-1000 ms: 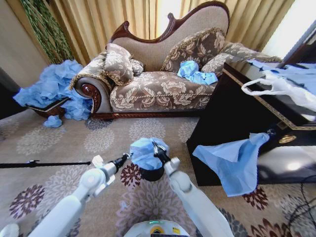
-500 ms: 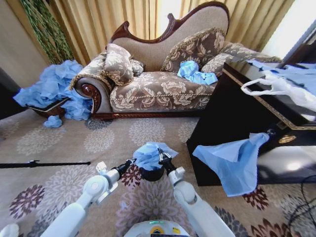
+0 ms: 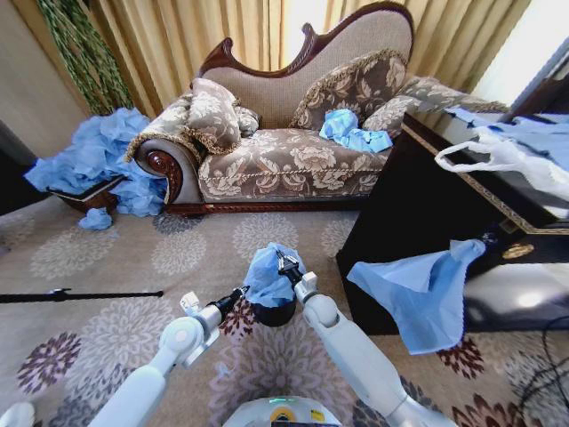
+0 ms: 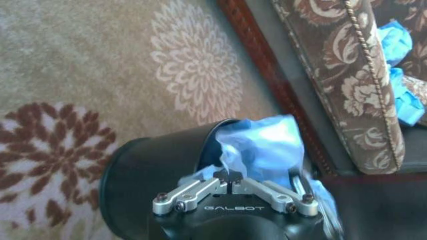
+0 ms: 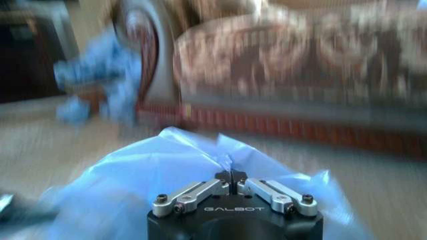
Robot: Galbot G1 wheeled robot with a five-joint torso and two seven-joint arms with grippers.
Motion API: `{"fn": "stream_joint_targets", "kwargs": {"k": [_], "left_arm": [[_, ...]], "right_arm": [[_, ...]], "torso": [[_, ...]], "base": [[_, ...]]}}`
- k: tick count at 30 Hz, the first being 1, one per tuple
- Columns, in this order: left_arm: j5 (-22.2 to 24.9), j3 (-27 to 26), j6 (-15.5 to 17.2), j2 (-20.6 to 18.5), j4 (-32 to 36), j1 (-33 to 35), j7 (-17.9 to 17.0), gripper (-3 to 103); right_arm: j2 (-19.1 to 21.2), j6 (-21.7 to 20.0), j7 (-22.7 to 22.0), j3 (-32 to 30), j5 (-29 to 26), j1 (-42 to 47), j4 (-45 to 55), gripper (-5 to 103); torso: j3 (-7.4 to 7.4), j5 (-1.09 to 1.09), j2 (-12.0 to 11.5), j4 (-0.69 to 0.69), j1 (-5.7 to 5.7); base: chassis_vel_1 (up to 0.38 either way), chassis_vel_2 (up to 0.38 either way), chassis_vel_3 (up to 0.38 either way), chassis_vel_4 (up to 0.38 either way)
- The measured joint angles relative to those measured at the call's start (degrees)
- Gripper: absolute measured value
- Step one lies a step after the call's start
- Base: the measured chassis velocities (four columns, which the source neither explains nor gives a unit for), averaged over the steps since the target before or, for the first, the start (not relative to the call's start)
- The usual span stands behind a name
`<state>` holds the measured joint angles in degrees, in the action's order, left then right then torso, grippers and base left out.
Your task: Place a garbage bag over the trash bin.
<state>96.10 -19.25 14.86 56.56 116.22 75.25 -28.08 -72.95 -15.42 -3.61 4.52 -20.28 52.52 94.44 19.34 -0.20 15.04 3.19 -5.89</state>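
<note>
Head view: the trash bin (image 3: pixel 273 312) stands on the patterned carpet (image 3: pixel 107 267) in front of the sofa (image 3: pixel 284 133). The garbage bag (image 3: pixel 267 277) is bunched in a loose mound on top of the bin, covering its mouth but not drawn down its sides. The left gripper (image 3: pixel 242 292) pinches the bag at the bin's left rim; the right gripper (image 3: pixel 286 264) pinches it above the bin's far right edge.

Left wrist view: the left gripper (image 4: pixel 231 176) has its fingers pressed together on a fold of the garbage bag (image 4: pixel 260 145), right at the rim of the trash bin (image 4: pixel 157 170). Much of the bin's black wall is bare, and the bag sits at only one part of the rim.

Right wrist view: the right gripper (image 5: pixel 231 175) is clamped on a peak of the garbage bag (image 5: pixel 167 175), with the sofa (image 5: pixel 300 65) beyond.

By my reading the bag has reached the bin and both grips are secure; spreading the opening and pulling it over the whole rim is left to do.
</note>
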Motion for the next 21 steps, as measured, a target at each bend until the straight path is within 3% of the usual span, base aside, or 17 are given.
{"fn": "stream_joint_targets", "kwargs": {"k": [1,4,7,12,16,17,21], "left_arm": [[0.0,-0.4,0.0,-0.3,0.7,0.9,0.0,0],[-0.1,-0.8,0.1,-0.5,1.6,2.0,0.0,0],[-0.3,-0.9,0.4,0.0,3.9,4.0,-0.6,0],[-1.4,-0.3,0.6,0.1,5.0,5.7,-0.2,0],[-1.7,0.6,0.5,1.3,2.2,3.2,-0.3,0],[-2.1,1.1,0.4,2.3,-0.1,1.0,-0.4,0],[-3.5,0.9,0.1,4.2,-2.8,-0.7,0.1,0]], "right_arm": [[1.4,-2.3,-0.3,-0.4,-1.4,2.0,3.1,0],[2.9,-2.6,-0.1,-1.3,0.0,4.8,5.8,0],[4.2,-8.0,0.3,-3.3,-1.5,7.2,10.6,0],[5.5,-6.0,1.0,-4.3,-2.9,9.3,12.7,0],[3.2,-4.0,1.1,-3.3,-2.7,5.8,6.7,0],[0.2,-3.2,1.0,-2.9,-2.6,1.9,1.0,0],[-3.5,-2.9,0.6,-3.1,-2.4,-2.4,-5.0,0]], "torso": [[-0.01,-0.01,0.0,0.02,0.01],[-0.01,0.02,0.0,-0.03,0.01],[-0.01,0.03,0.0,-0.03,0.01],[-0.01,0.00,0.0,-0.02,0.02],[-0.01,0.01,0.0,-0.01,0.02],[0.00,0.00,0.0,-0.04,0.01],[0.00,-0.02,0.0,-0.05,0.00]], "base": [[0.000,0.000,0.000,0.000],[0.000,0.000,0.000,0.000],[0.000,0.000,0.000,0.000],[0.000,0.000,0.000,0.000],[0.000,0.000,0.000,0.000],[0.000,0.000,0.000,0.000],[0.000,0.000,0.000,0.000]]}}
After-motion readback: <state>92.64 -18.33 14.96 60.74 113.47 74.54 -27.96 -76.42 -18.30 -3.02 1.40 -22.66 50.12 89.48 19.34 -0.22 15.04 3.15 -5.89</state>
